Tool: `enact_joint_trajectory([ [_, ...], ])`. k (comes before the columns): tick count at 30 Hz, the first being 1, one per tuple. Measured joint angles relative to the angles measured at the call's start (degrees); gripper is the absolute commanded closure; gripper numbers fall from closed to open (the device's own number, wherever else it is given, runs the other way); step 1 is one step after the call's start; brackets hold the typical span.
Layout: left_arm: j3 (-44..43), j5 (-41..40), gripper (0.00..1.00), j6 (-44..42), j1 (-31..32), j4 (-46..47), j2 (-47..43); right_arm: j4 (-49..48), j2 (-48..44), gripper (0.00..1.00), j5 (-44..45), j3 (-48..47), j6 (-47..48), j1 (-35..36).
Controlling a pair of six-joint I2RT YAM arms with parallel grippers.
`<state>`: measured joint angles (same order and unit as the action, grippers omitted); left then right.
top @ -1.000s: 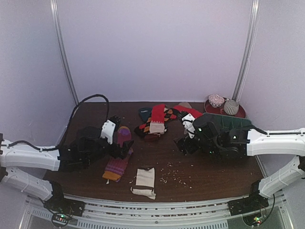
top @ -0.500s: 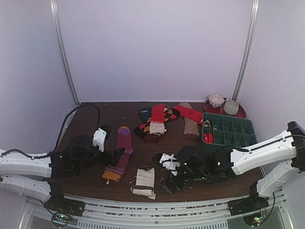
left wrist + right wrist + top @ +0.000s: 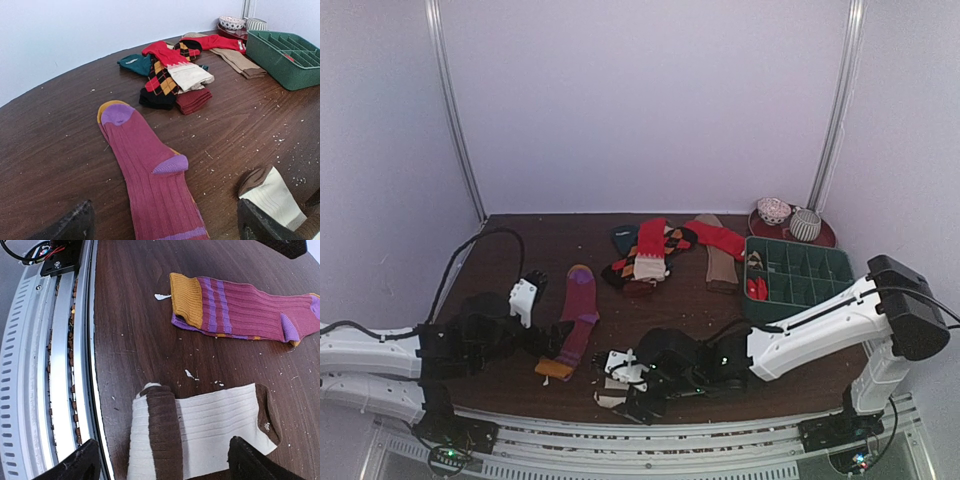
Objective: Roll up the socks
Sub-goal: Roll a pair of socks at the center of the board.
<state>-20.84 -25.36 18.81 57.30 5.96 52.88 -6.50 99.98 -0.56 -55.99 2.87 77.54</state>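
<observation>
Left side: left gripper point(image 3: 162, 227) hangs low over the striped cuff end of the maroon sock point(image 3: 150, 175), jaws spread wide, holding nothing. The sock lies flat and full length, toe pointing to the far wall, with bare wood on both flanks.

Centre, near edge: cream sock point(image 3: 210, 430) lies flat, its brown cuff end toward the rail point(image 3: 50, 365), which runs just beside it. Right gripper point(image 3: 166, 461) straddles this sock, fingers apart, nothing pinched. The brown end looks folded over once; can't tell if that is a started roll.

Judged step: setting up the first grasp on the cream sock, roll not yet properly under way. Next move calls for pinching one end and turning it along the sock's length, toward the table middle, not the rail.

Far centre: sock pile point(image 3: 645, 255), well apart from both grippers.

Right: green tray point(image 3: 800, 270), with a red and a tan sock just left of it.

Room: open wood between the two near socks and right of the cream one. Tight spot is the near edge.
</observation>
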Motion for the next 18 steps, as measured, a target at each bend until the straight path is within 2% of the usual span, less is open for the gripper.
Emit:
enact_joint_trajectory([
  [8, 1.3, 1.0, 0.03, 0.0, 0.0, 0.5, 1.5, 0.8, 2.6, 0.18, 0.4, -0.4, 0.6, 0.1],
  [12, 1.3, 1.8, 0.03, 0.0, 0.0, 0.5, 2.6, 0.8, 4.2, 0.26, 0.3, -0.4, 0.4, 0.1],
  [18, 1.3, 2.3, 0.04, 0.0, 0.0, 0.5, 3.1, 0.8, 5.3, 0.54, 0.1, -0.4, -0.6, 0.1],
])
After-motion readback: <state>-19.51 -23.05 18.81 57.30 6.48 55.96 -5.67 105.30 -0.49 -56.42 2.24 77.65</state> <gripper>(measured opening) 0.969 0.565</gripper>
